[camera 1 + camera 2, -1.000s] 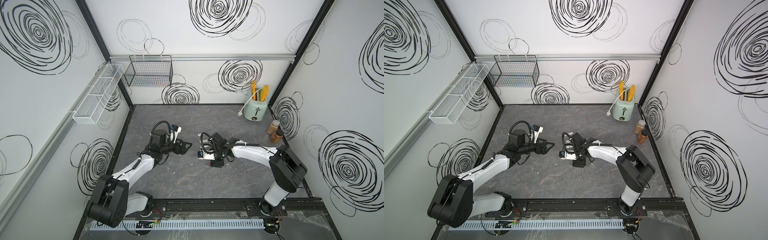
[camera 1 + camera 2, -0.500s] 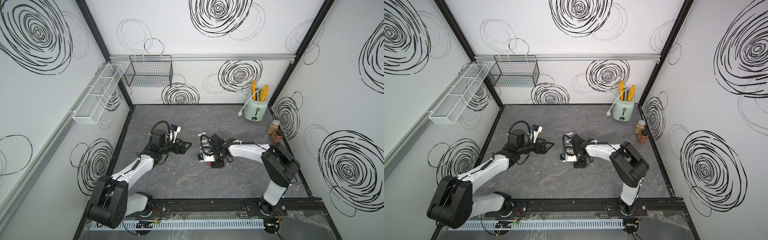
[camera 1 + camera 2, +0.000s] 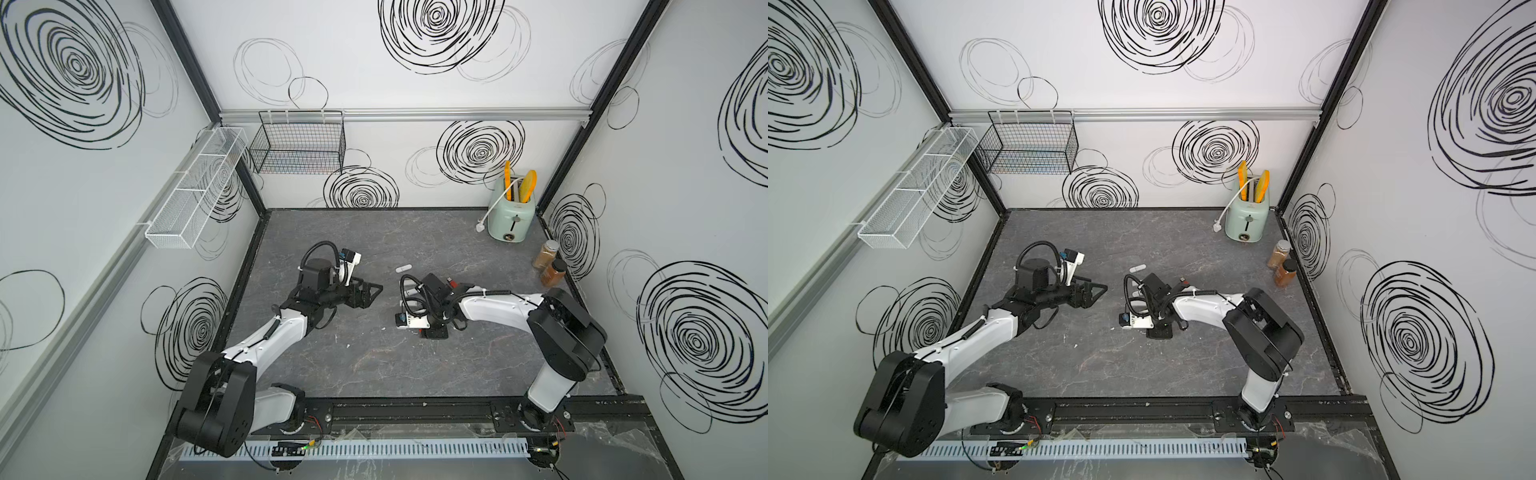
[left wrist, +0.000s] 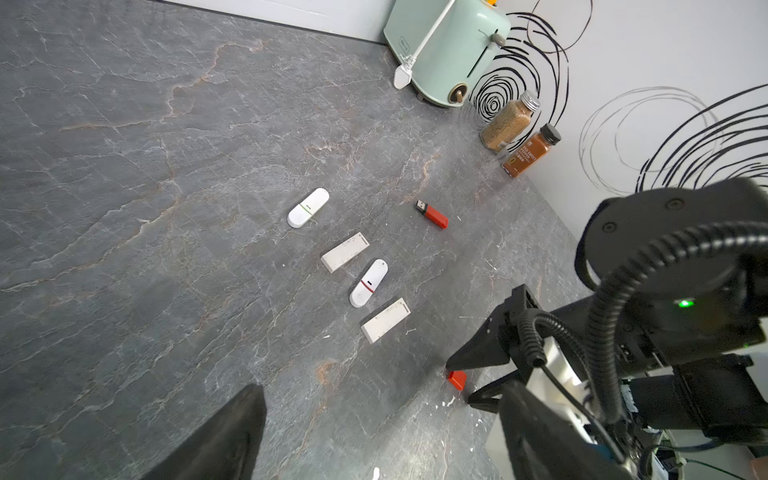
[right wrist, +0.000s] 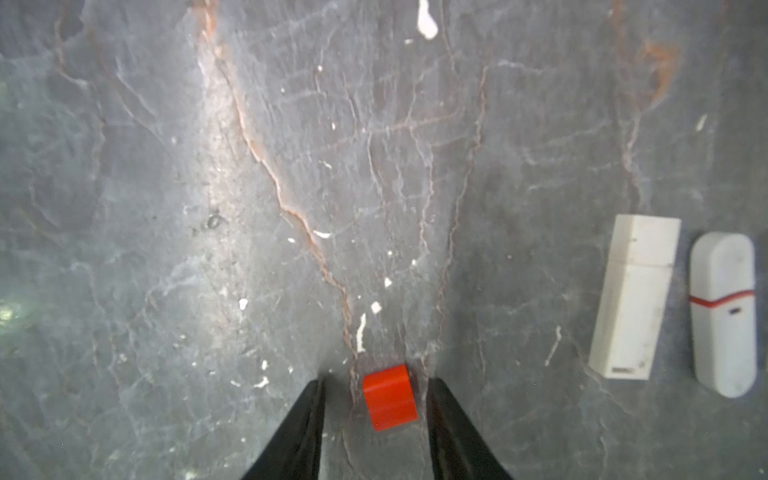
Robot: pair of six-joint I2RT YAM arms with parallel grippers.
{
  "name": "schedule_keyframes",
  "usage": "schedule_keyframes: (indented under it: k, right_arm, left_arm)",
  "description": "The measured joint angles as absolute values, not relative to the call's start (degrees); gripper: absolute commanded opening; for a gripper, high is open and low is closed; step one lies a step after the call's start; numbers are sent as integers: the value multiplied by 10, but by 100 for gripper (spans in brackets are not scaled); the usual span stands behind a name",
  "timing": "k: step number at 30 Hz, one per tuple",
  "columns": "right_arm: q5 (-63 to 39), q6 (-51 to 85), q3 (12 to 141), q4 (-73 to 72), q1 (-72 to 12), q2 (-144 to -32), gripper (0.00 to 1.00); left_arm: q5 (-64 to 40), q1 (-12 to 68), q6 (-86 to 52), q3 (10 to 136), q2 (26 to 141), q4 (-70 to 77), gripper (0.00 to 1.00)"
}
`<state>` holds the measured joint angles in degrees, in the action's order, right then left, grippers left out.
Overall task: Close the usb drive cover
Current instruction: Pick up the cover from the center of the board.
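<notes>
The red usb drive point(image 4: 432, 215) lies uncapped on the grey table, its metal plug bare; a top view shows it as a small red mark point(image 3: 451, 283). Its red cover point(image 5: 390, 397) lies apart from it, nearer the front. My right gripper point(image 5: 377, 381) points down over the cover, one finger on each side. A narrow gap shows on both sides, so it is open. The left wrist view shows the same cover point(image 4: 457, 380) between those fingertips. My left gripper point(image 4: 380, 390) hovers open and empty to the left point(image 3: 372, 291).
Two white rounded drives point(image 4: 308, 207) point(image 4: 369, 282) and two white rectangular ones point(image 4: 345, 257) point(image 4: 385, 320) lie in a row between the arms. A mint toaster point(image 3: 511, 216) and two spice jars point(image 3: 550, 266) stand at the back right.
The right arm has shifted slightly left while its gripper stays over the same spot by the red cover. The left arm has not visibly moved.
</notes>
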<state>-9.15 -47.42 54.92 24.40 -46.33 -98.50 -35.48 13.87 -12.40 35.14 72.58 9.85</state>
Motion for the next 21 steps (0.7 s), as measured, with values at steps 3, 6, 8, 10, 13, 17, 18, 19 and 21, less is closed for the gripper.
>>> schedule_keyframes:
  k: [3,6,8,10,13,17,18,19,21]
  right_arm:
    - [-90,-468,543,237,-463,-981,42]
    - [-88,-461,539,233,-463,-978,39]
    - [-87,-457,535,230,-463,-975,38]
    - [-87,-455,535,230,-463,-974,35]
    - [-86,-452,535,230,-463,-974,31]
    - [-85,-449,535,230,-463,-974,30]
    - [-85,-449,535,230,-463,-974,30]
    - [-85,-449,534,230,-463,-974,29]
    - [-85,-448,534,229,-463,-974,29]
  left_arm:
    - [-355,138,-124,351,726,98,93]
    - [-355,138,-124,351,726,98,93]
    - [-355,138,-124,351,726,99,93]
    - [-355,138,-124,351,726,99,93]
    - [-355,138,-124,351,726,99,93]
    - [-355,138,-124,351,726,98,93]
    - [-355,138,-124,351,726,98,93]
    - [-355,138,-124,351,726,98,93]
    - [-355,138,-124,351,726,99,93]
